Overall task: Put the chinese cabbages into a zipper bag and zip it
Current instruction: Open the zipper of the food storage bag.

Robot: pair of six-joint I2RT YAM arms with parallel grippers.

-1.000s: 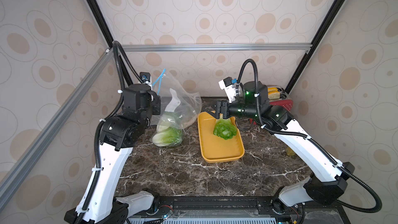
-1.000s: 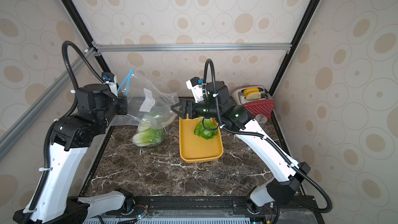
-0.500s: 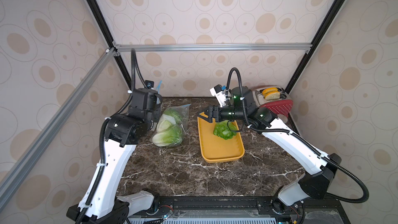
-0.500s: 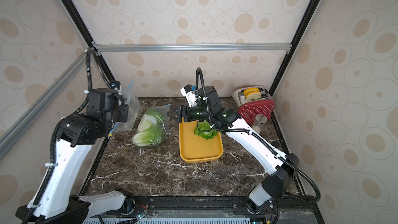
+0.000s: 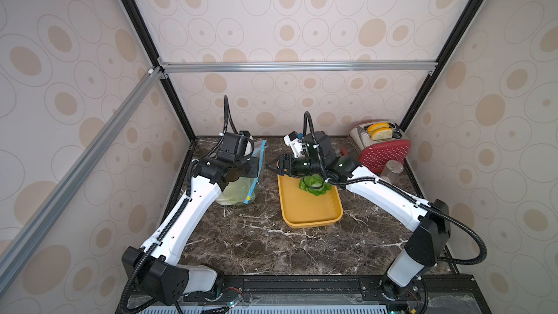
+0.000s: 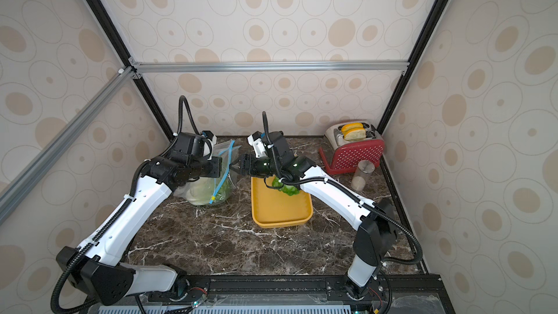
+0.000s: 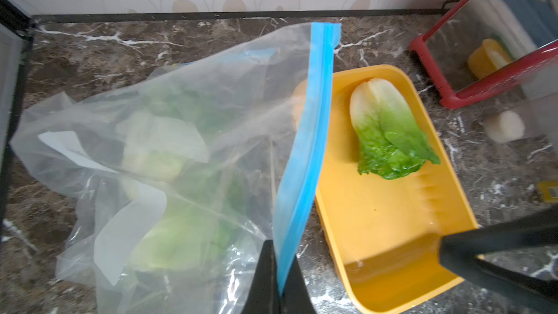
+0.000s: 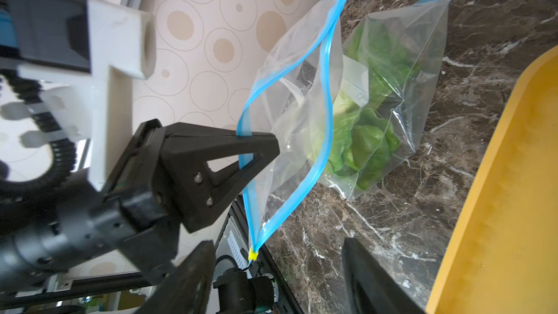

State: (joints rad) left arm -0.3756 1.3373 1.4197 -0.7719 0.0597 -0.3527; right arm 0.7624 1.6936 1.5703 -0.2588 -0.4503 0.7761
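On marble table [image 5: 256,246], zipper bag [image 5: 241,191] hangs lower.

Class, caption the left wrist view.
Left gripper pinches the zipper bag by its blue strip; one cabbage lies in the yellow tray.

The zipper bag [image 7: 181,101] is glossy clear plastic, the tabletop [image 5: 256,246] polished marble.

1. The zipper bag [image 8: 392,86] gapes at its mouth, one lip pinched by the left claw [image 8: 270,148].
2. Bare counter [image 5: 271,246] lies open in front of the tray [image 5: 308,206].
3. A toaster [image 5: 385,154] and jar [image 5: 391,170] crowd the back right corner beside the tray.
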